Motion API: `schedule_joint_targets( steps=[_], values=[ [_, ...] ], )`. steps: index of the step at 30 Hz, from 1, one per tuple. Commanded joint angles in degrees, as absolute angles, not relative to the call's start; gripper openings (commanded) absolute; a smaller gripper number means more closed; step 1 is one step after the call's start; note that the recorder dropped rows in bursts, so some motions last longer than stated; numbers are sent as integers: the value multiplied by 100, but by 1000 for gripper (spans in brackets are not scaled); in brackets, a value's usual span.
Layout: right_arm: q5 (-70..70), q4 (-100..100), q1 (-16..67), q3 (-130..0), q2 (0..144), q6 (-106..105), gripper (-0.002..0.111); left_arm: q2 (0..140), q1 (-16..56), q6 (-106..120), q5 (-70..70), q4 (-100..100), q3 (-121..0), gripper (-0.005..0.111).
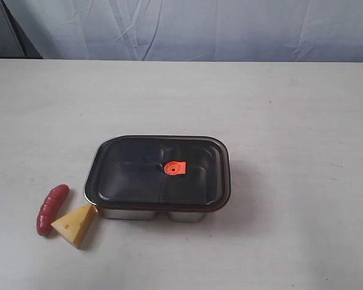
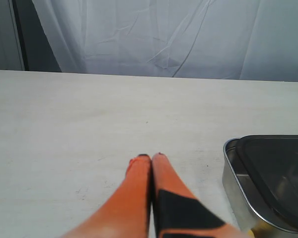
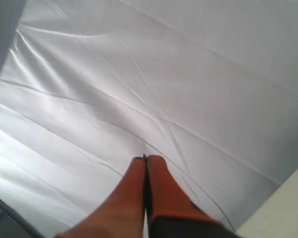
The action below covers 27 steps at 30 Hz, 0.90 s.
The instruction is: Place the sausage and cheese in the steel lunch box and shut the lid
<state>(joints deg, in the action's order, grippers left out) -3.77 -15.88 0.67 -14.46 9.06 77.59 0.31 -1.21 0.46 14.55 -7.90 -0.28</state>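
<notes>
The steel lunch box [image 1: 127,212] stands in the middle of the table with the dark translucent lid [image 1: 133,172] resting on it; an orange valve tab [image 1: 175,168] sits at the lid's centre. The red sausage [image 1: 51,209] lies to the left of the box, and the yellow cheese [image 1: 77,225] wedge sits beside it, close to the box's front left corner. Neither gripper shows in the exterior view. My left gripper [image 2: 151,156] is shut and empty over bare table, with the box [image 2: 234,183] and lid [image 2: 278,173] off to one side. My right gripper [image 3: 146,158] is shut and empty, facing the white curtain.
A pale table [image 1: 290,121] spreads around the box on all sides. A wrinkled white curtain [image 1: 199,30] hangs along its far edge, with a dark gap [image 1: 18,36] at the far left.
</notes>
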Motion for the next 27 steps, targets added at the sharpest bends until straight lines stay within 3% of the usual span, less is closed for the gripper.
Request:
schedule_joint_targets(
  steps=[1,9,15,18,21,27],
  values=[
    [-209,-2727,619,-2340,2269,7752,-1,0,-101,43,1372,-793,0,0],
    [-171,-4189,1377,-3975,5183,7752,-1,0,-101,43,1372,-793,0,0],
    [2084,-5794,1316,-5545,7469,6757,-1,0,-101,43,1372,-793,0,0],
    [3450,-4071,1316,-6094,8244,4551,-1,0,-101,43,1372,-805,0,0],
    [3952,-602,1316,-6195,8874,1185,-1,0,-101,43,1372,-805,0,0],
    [5133,2519,1155,-6195,9390,-1496,-1,0,-101,43,1372,-805,0,0]
  ],
)
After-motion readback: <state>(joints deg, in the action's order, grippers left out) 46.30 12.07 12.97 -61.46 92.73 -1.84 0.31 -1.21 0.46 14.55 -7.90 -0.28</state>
